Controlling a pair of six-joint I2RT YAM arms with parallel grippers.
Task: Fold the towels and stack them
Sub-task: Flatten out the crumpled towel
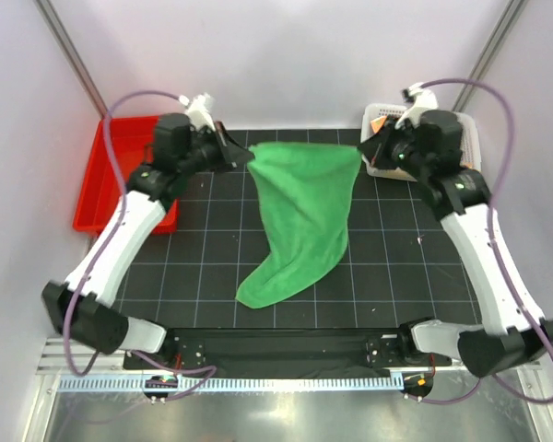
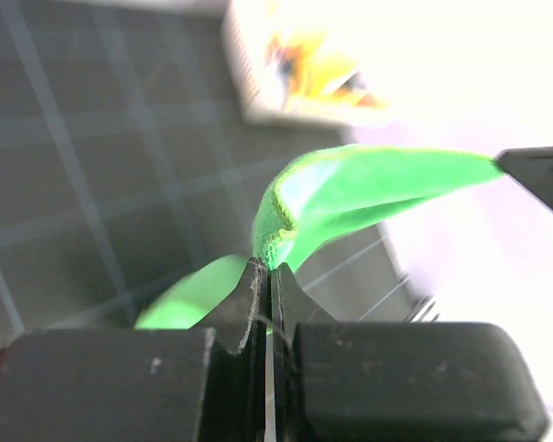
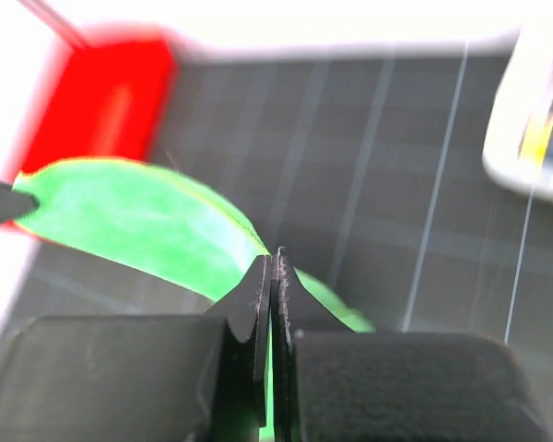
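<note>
**Green towel (image 1: 304,216) held up by two corners**

Both arms hold the green towel between them at the far side of the table. The left gripper (image 1: 247,157) is pinched tight on one top corner. The right gripper (image 1: 362,145) is pinched tight on the other. The top edge is pulled almost straight between them. I think they hold it this way so the cloth can open out flat before it gets folded. The bottom end is bunched and twisted. It hangs above the black mat (image 1: 415,258), nearer the arm bases, so the towel is not smooth yet.

The mat is dark, with a grid of thin pale lines. A red tray (image 1: 97,198) sits at the far left, beside the left arm. A white basket (image 1: 387,109) sits at the far right, behind the right gripper. A yellow and orange cloth (image 2: 313,74) lies in it, likely another towel. Plain pale walls stand all around.
</note>
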